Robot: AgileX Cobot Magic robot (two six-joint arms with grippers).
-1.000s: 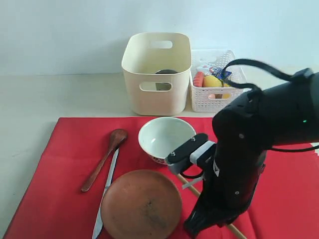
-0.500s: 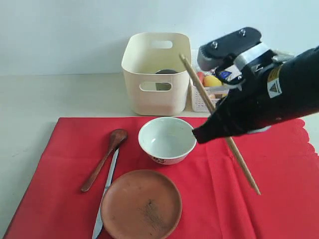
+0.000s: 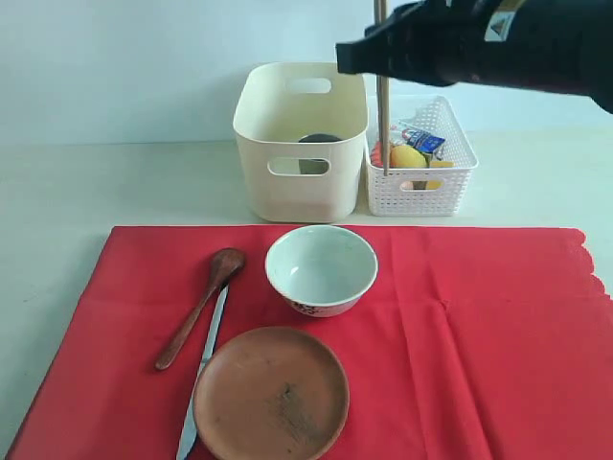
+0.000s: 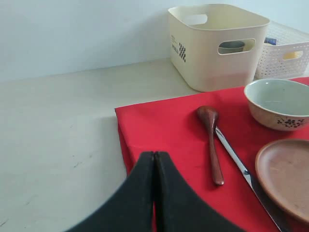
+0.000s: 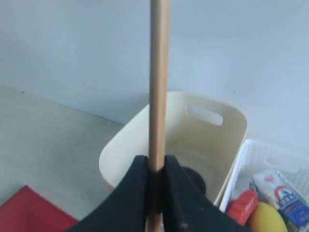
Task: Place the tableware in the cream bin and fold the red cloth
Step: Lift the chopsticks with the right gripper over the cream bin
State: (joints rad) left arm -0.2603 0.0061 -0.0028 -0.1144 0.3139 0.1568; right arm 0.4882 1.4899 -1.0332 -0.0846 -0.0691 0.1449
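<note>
**Jaws hold chopsticks high above the bins, most tableware yet to go**

Jaws on the right arm [image 3: 498, 43] are nearly closed on the wooden chopsticks [image 3: 382, 105], which hang upright above the far end of the surface. In the exterior view we see them line up with the seam between the cream bin [image 3: 302, 192] and the white perforated basket [image 3: 450, 187]. Jaws on the left arm are pressed together with nothing between them, well above the table top.

We judge the job early. A steel cup [image 3: 319, 140] appears to sit in the bin already, and the chopsticks are not yet dropped. The patterned bowl [image 3: 321, 268], brown plate [image 3: 271, 393], wooden spoon [image 3: 199, 307] and silver knife [image 3: 203, 383] lie on the cloth, which is flat and unfolded.

Only the left wrist view shows the left arm's jaws. The right wrist view gives the grip close up, two black jaws flanking the pale shaft with the bin's open mouth beyond. Only the exterior view takes in the whole cloth.
</note>
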